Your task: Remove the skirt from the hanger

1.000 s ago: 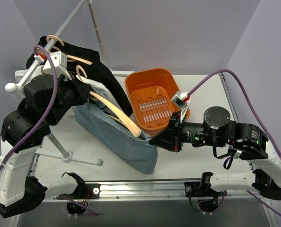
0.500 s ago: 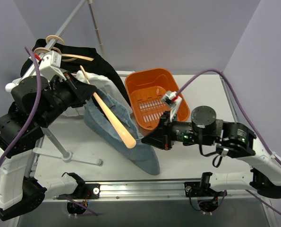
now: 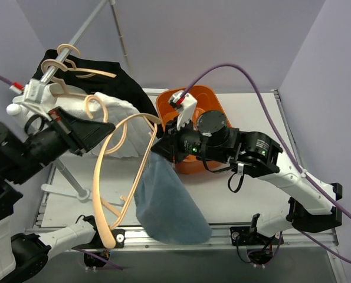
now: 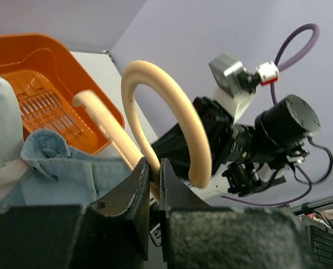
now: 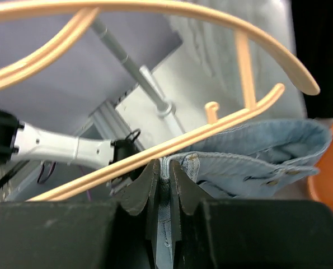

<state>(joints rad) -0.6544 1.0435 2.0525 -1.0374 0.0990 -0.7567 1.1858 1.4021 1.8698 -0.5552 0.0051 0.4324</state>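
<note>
Two grips matter here. The left end effector [image 4: 153, 168] is shut tight on the pale curved wooden hanger [image 4: 180, 117], pinching it low by the hook, with the hanger filling the lower left of the overhead view. The right end effector [image 5: 162, 168] is clamped on the waistband of the light blue denim skirt [image 3: 166, 203], which hangs down at centre frame in front of the orange slotted plastic basket [image 4: 37, 43].

From the right wrist, the hanger's lower bar runs diagonally right against the waistband, with a small upturned peg just above the denim. I can't tell whether the fabric is fully free of it. That's the first danger: if the arms pull apart while the band is caught on that peg, the skirt may drag the hanger or tear out of the fingers.

The second danger is the pinch itself. It's a narrow bite on a folded hem with the whole skirt's weight below it. A jerk could shake it loose and drop the denim near the bottom edge of the white worktop [image 3: 258, 106].

The third is the hanger's long arms, which reach close to the white garment [image 3: 125, 115] and the black garment [image 3: 113, 73] at upper left, so a wide swing there could hook either one.
</note>
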